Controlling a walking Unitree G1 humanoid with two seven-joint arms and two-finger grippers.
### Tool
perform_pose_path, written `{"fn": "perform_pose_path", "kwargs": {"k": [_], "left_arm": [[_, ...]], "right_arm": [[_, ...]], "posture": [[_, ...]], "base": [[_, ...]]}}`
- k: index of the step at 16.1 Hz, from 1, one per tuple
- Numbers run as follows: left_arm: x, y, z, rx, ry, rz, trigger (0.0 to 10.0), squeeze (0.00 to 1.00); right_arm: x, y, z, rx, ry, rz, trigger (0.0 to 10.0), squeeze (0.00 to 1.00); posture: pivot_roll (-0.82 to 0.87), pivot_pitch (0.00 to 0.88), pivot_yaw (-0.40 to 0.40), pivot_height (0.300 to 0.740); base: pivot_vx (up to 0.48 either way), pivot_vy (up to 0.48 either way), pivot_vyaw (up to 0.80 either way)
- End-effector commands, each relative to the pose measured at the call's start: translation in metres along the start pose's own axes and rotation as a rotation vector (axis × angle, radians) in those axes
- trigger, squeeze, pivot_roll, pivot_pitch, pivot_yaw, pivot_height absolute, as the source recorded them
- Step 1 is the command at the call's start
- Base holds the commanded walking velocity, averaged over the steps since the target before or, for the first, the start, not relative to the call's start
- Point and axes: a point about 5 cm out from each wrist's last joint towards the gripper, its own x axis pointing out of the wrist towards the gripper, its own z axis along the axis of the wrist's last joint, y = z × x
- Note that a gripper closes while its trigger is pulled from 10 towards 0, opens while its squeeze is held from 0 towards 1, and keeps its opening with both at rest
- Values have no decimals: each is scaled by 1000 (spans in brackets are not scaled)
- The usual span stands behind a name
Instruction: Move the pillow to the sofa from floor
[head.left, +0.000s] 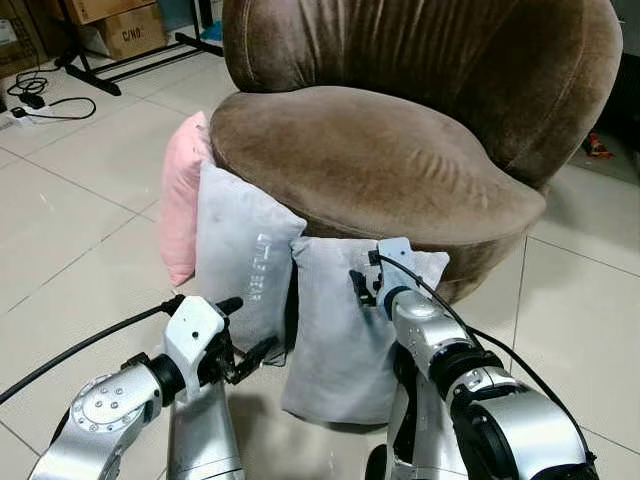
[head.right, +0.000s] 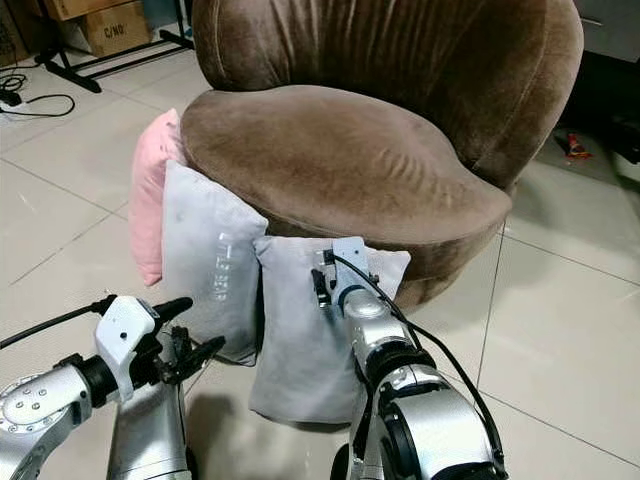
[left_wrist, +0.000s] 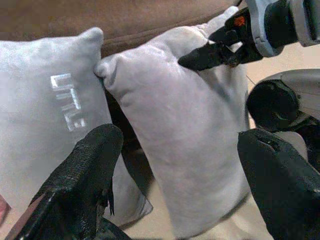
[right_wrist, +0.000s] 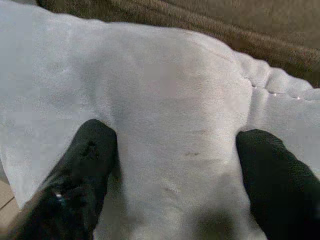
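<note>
Three pillows stand on floor against sofa (head.left: 380, 160). Nearest grey pillow (head.left: 335, 350) stands upright, long axis vertical, directly ahead of right gripper (right_wrist: 175, 150). Its fingers apart, pressing into upper part of pillow, fabric bulging between, not yet clamped. Left gripper (left_wrist: 175, 165) also spread, higher, short of pillow's side. Right arm nearer.
</note>
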Motion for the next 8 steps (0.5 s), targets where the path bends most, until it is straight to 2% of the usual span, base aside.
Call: {"fn": "perform_pose_path", "kwargs": {"k": [1, 8], "left_arm": [[-1, -3, 3, 8, 2, -26, 10000, 0], [0, -3, 3, 10, 11, -37, 10000, 0]], "right_arm": [[0, 0, -6, 4, 34, -1, 0, 0], [0, 3, -6, -17, 32, 26, 0, 0]], "posture": [[140, 57, -64, 378], [145, 50, -69, 378]], "base": [[0, 0, 0], [0, 0, 0]]}}
